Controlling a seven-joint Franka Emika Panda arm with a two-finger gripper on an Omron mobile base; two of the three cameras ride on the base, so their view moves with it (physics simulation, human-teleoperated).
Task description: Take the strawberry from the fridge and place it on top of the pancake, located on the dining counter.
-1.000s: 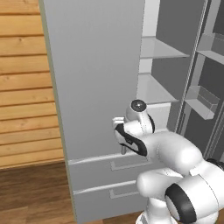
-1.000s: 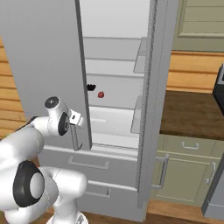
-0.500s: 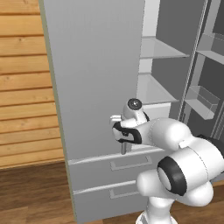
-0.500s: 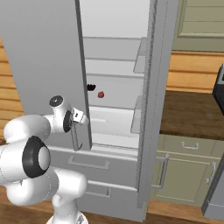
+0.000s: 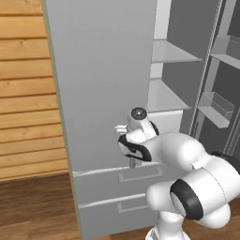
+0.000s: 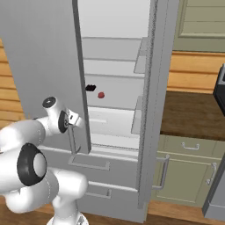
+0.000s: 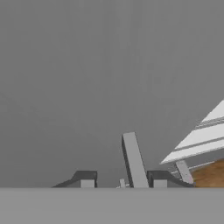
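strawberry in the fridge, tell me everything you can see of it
The strawberry is a tiny, rounded red berry, too small for detail. It sits on a grey inner shelf of the fridge, seen through the door gap, just right of a small flat black object and apart from it. Nothing holds it.

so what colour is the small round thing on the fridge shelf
Red: the strawberry on a grey inner shelf, clearest in the right base view.

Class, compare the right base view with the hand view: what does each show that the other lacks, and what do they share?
Right base view alone: the strawberry on a fridge shelf beside a small black object, and green cabinets. Hand view alone: the fingertips either side of the bar handle. Both: the grey fridge door, the handle and the gripper open around it.
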